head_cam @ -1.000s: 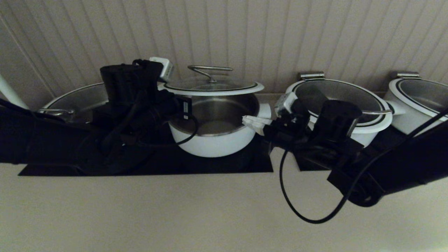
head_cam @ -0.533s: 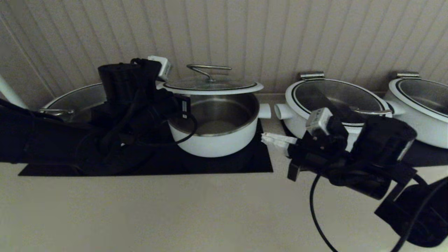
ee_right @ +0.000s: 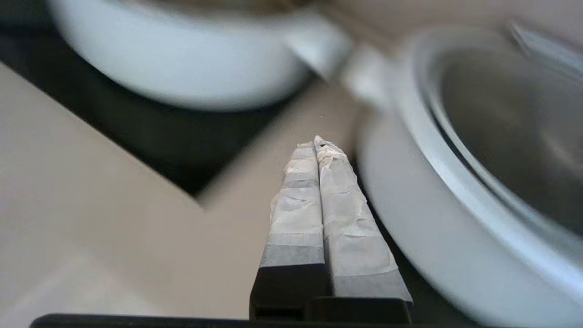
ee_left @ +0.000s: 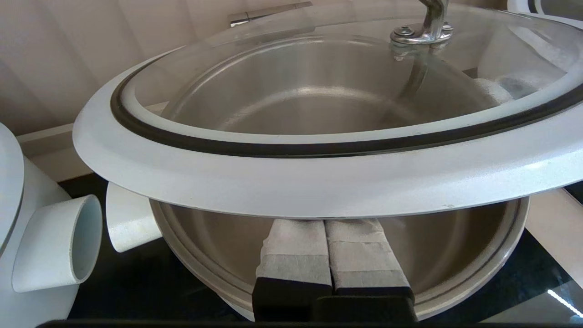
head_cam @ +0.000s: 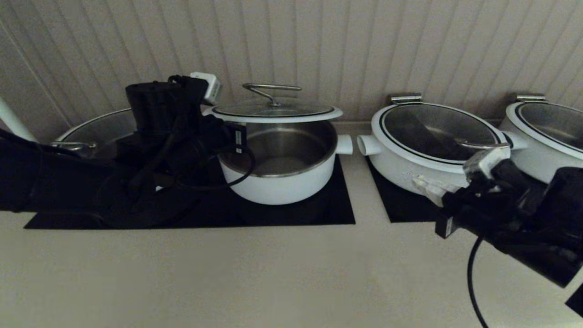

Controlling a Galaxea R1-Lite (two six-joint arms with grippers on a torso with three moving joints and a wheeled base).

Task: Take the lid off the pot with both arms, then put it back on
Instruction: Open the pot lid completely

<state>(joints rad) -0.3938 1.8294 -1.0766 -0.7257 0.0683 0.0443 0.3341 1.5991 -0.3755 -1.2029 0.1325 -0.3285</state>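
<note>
Nearest, on the pale beige bench (head_cam: 273, 273), the right tool (head_cam: 421, 184) hangs low in front of a wide, shallow white pot with a glass lid (head_cam: 432, 136). Its two tape-wrapped fingers (ee_right: 319, 200) are pressed flat together with nothing between them, their tips just beside that wide pot's white wall and over the bare strip between the two black mats. It is well apart from the task's pot.

Farther in, on the left black rectangular mat (head_cam: 328, 209), stands the smaller, deep round white pot with a steel inside and stubby white tube handles (head_cam: 282, 182). Its bowl is open at the front and holds nothing that can be seen; only bare steel shows.

Above it leans the round glass lid with a white outer ring, black band and arched steel bar handle (head_cam: 273, 111), tilted, its front edge propped up and its back edge down at the pot's rear rim. The left tool (ee_left: 329, 228) reaches from the pot's left side, fingers closed side by side with their tips tucked under the lid's white ring (ee_left: 291, 182), bearing it from below.

Another white pot (head_cam: 542, 132) sits at far right, and a further pan (head_cam: 100, 130) behind the left arm, against the ribbed wall.
</note>
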